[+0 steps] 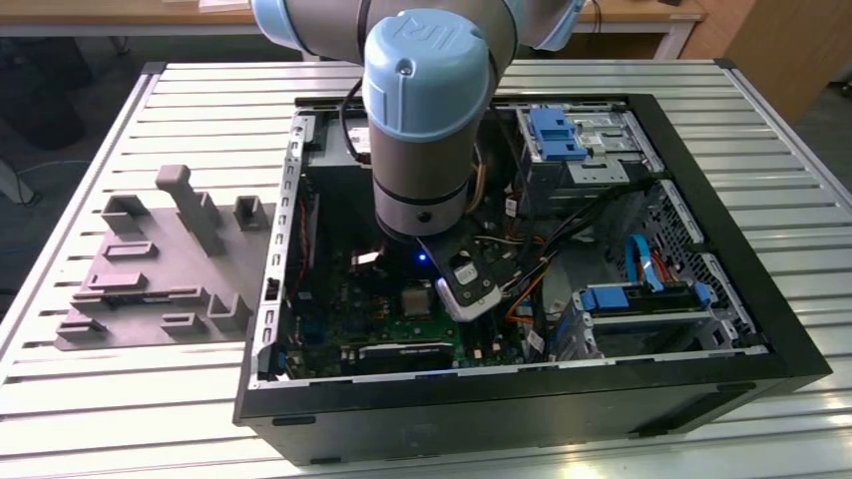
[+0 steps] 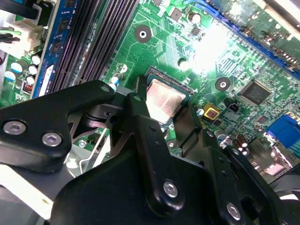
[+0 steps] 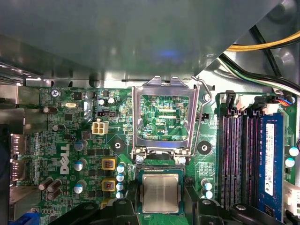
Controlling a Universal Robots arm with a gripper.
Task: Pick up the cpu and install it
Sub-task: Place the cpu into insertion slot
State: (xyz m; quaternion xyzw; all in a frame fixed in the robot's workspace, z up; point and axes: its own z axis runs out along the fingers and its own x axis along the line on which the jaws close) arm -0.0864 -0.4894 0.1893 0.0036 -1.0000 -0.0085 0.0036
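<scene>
**Gripper (image 3: 161,200) clamped on the cpu (image 3: 161,191) at its socket (image 3: 159,168)**

On my screens the two black fingers (image 2: 146,136) press in on opposite edges of the one cpu, a thin flat square with a brushed silver-grey top and a paler rim. It lies level inside the single black-framed socket; whether it is fully seated I cannot tell. Hinged at the socket's edge, one bare-metal load plate (image 3: 137,123) stands open. It is a rectangular frame through which I see green board, with one bent wire lever (image 3: 201,117) along its side.

Around them spreads the green motherboard (image 3: 126,140), matte and crowded. It carries two square yellow-framed parts (image 3: 108,164), small silver-topped cylindrical capacitors (image 3: 80,165), long dark memory slots (image 3: 236,159) and one blue memory stick (image 3: 273,159).

In the exterior view the one arm (image 1: 426,120), a grey tube with pale blue caps, hangs straight down into the open black computer case (image 1: 799,349). Inside the case I count two blue plastic brackets (image 1: 557,135), one at one o'clock from the gripper and the other at three o'clock. The case rests on a ribbed aluminium table (image 1: 134,419). At nine o'clock from the case, on the exterior view's left, lies one flat grey moulded tray (image 1: 147,289) with upright blocks.
</scene>
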